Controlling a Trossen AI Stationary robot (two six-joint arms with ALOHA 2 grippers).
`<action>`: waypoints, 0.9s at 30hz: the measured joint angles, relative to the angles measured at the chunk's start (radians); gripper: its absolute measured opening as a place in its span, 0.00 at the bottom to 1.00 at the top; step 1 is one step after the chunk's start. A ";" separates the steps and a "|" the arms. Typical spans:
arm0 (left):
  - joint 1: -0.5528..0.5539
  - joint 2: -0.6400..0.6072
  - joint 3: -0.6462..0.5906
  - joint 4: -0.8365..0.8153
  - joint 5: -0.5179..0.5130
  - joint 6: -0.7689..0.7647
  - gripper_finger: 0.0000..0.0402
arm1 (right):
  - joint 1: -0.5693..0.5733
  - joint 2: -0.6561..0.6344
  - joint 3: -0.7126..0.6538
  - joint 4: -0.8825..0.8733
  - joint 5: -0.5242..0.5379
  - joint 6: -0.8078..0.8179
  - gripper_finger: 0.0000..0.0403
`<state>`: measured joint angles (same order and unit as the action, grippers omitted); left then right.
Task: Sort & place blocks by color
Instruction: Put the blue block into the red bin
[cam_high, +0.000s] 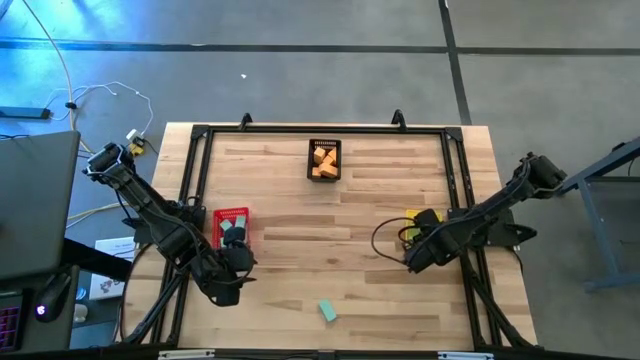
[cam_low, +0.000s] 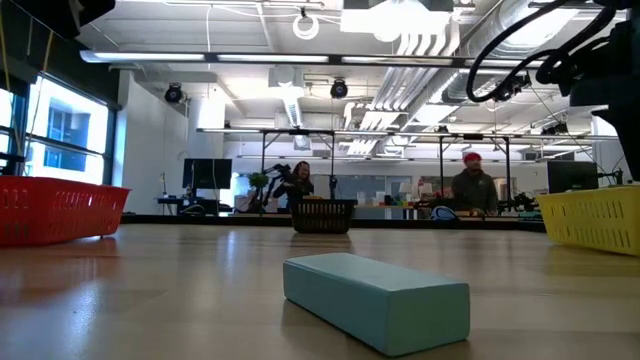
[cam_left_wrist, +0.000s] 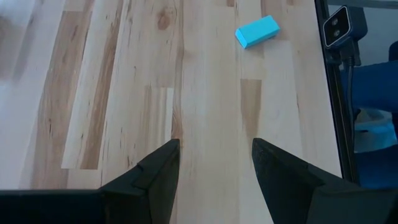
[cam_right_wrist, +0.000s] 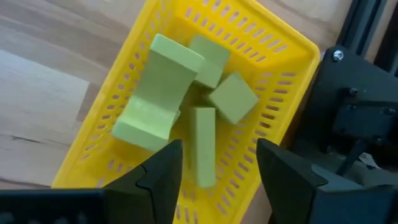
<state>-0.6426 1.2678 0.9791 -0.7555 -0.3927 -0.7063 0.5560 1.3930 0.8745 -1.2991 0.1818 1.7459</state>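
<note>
Teal block (cam_high: 327, 311) lies alone on the table (cam_high: 300, 240), near the front edge and a little ahead of my left fingers (cam_left_wrist: 214, 171) — these are spread apart and hold nothing. It looks like a light, stiff bar with smooth faces, so I would pinch it across its short width, on the two long flat sides. My right fingers (cam_right_wrist: 217, 168) are also released, hanging over the yellow basket (cam_right_wrist: 292, 43) with green blocks (cam_right_wrist: 158, 90).

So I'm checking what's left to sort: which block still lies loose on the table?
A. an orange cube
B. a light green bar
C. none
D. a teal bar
D: a single teal bar lies on the bare wooden table, outside every basket.
</note>
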 joint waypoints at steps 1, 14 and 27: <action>0.000 0.000 0.000 0.000 0.000 0.000 0.47 | 0.000 -0.001 0.000 0.001 0.000 0.002 0.48; 0.000 0.000 0.000 0.002 -0.008 -0.027 0.47 | 0.037 -0.007 0.223 0.156 0.305 -0.105 0.48; 0.000 0.000 0.000 0.003 -0.012 -0.027 0.47 | 0.026 0.007 0.283 0.747 0.415 -0.634 0.48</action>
<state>-0.6426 1.2678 0.9791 -0.7528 -0.4046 -0.7338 0.5823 1.3997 1.1572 -0.5523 0.5968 1.1115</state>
